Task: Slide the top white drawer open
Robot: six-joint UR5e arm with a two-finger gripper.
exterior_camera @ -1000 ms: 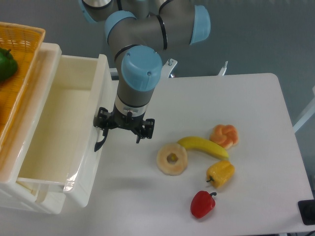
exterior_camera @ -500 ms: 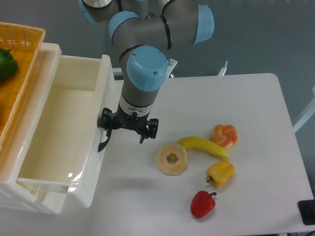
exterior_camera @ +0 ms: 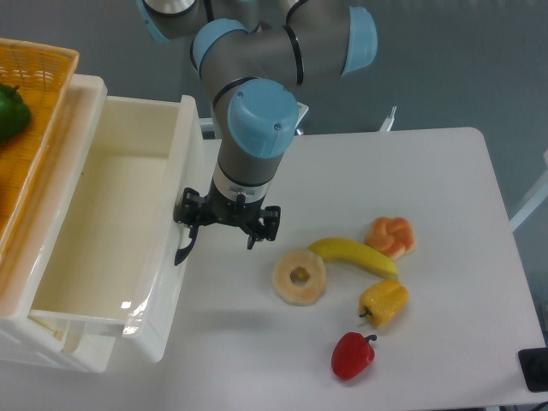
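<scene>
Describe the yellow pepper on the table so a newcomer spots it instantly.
Start at the white table, right of the pulled-out top white drawer. In the cluster of toy foods, find the long yellow banana; just below its right end sits the small yellow bell pepper. It is blocky and lobed, unlike the curved banana, and yellow, unlike the red pepper below it.

My gripper (exterior_camera: 217, 243): fingertips too small and dark, can't tell whether one touches black handle (exterior_camera: 181, 252). Handle partly hidden by my gripper, on front of top white drawer (exterior_camera: 103, 248). Lower drawer (exterior_camera: 56, 338) almost fully covered by it. Orange basket (exterior_camera: 34, 103) and green vegetable (exterior_camera: 10, 111) cut by left edge. My arm's upper joints cut by top edge.
</scene>
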